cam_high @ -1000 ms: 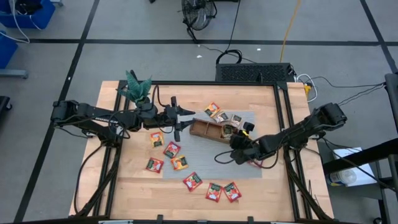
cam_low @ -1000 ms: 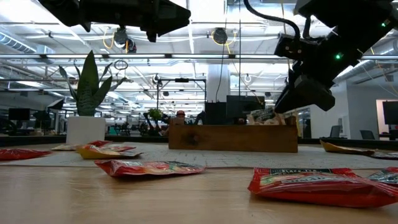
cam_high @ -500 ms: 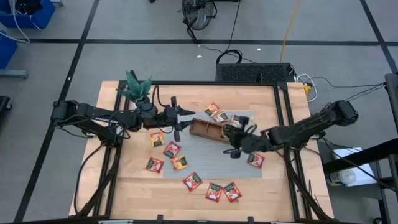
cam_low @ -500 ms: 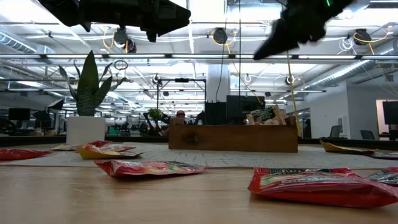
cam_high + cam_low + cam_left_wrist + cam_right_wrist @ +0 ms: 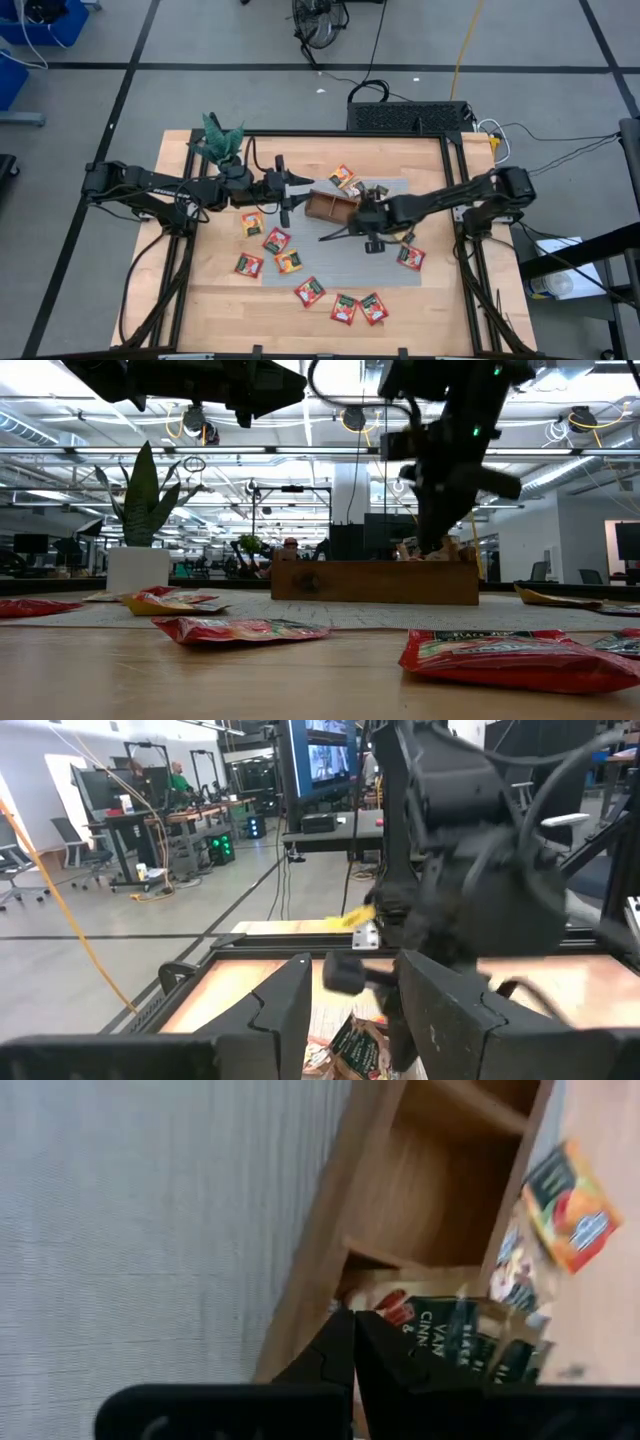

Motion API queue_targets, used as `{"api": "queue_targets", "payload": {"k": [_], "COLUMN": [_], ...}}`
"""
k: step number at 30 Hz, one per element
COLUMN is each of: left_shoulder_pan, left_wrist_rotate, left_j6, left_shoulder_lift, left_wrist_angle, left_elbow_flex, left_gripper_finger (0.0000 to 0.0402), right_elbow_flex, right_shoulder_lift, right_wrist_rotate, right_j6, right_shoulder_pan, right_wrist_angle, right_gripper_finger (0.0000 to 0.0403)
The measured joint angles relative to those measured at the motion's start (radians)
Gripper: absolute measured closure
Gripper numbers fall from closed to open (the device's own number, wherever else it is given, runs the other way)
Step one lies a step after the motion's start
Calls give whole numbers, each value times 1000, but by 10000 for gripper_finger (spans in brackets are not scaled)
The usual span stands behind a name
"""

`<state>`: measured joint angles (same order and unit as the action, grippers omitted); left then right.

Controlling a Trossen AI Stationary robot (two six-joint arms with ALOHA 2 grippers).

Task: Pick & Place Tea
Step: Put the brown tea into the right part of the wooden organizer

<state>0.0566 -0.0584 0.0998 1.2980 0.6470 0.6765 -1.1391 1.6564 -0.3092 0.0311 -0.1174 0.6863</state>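
Hovering our right gripper over the wooden tray at the frame's centre, fingers pressed together and empty, we see loose tea packets mostly lower left of it. Our left gripper, fingers apart, sits upper left, nearer the packets there.

Red sachets with green-white marks, brown wooden tray, grey ribbed mat, green plant

wooden tray, potted plant, grey mat
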Motion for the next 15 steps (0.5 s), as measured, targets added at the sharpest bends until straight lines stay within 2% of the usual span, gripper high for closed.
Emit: {"api": "queue_targets", "payload": {"k": [7, 15], "left_shoulder_pan": [0, 0], "left_wrist_rotate": [0, 0], "left_j6": [0, 0], "left_shoulder_lift": [0, 0], "left_wrist_angle": [0, 0], "left_elbow_flex": [0, 0], "left_gripper_finger": [245, 245], "right_elbow_flex": [22, 30], "right_shoulder_lift": [52, 86], "right_wrist_rotate": [6, 84], "right_j6": [-4, -6], "right_shoulder_pan": [19, 21], "right_wrist_angle": [-6, -28], "right_gripper_finger": [403, 403]}}
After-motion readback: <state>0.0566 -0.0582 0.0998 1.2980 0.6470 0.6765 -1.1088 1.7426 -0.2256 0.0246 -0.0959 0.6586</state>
